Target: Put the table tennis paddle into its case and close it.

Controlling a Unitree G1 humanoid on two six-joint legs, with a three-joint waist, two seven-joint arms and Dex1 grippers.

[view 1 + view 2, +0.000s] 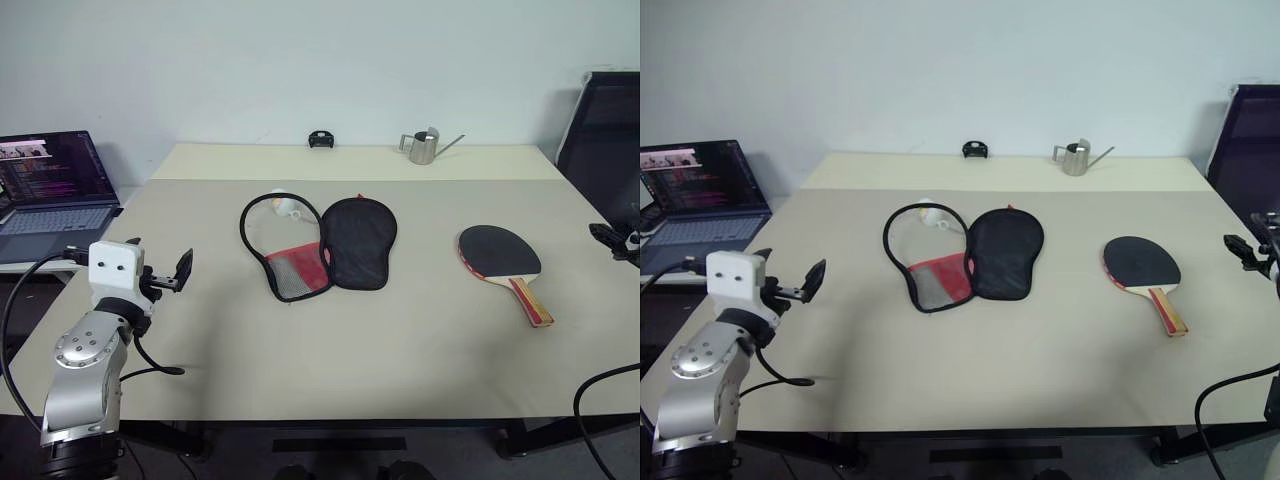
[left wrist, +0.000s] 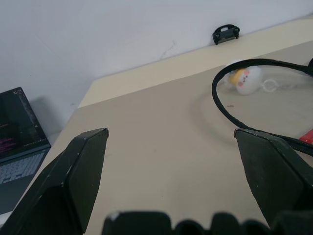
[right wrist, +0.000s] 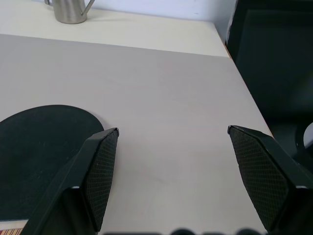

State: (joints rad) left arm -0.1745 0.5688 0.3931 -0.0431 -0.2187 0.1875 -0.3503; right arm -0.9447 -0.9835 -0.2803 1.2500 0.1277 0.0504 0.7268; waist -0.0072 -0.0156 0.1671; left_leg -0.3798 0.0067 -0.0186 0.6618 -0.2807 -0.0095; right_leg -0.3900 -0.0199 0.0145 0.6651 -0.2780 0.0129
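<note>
— Start with the claws. What have you got?

— My left gripper [image 1: 158, 270] hangs over the left side of the table [image 1: 1040, 380], fingers spread wide, nothing between them, touching nothing. In the left wrist view the two black fingers [image 2: 73, 181] stand far apart with bare tabletop between. My right gripper [image 1: 1252, 248] is out at the right edge, jaws also gaping and empty; in its wrist view the fingers [image 3: 100, 171] frame bare table.

— And the paddle?

— The table tennis paddle [image 1: 503, 256] lies flat on the table at about nine o'clock from my right gripper, near it but apart. Black face up, striped handle pointing toward the near edge.

— The case?

— The case [image 1: 322, 246] sits mid-table, unzipped and laid open like a book: the black half on the right, the half with red fabric and mesh on the left. From my left gripper it is at roughly two o'clock, well apart. The small white-yellow ball charm [image 2: 243, 79] rests at its far side, touching the open rim.

— Anything else around?

— At twelve o'clock along the far edge, a small black object [image 1: 320, 139] and a metal watering can [image 1: 424, 147]. A laptop [image 1: 695, 195], screen lit, sits off the table at nine o'clock. A dark chair [image 1: 606, 140] stands at three o'clock. Pale wall behind.
</note>
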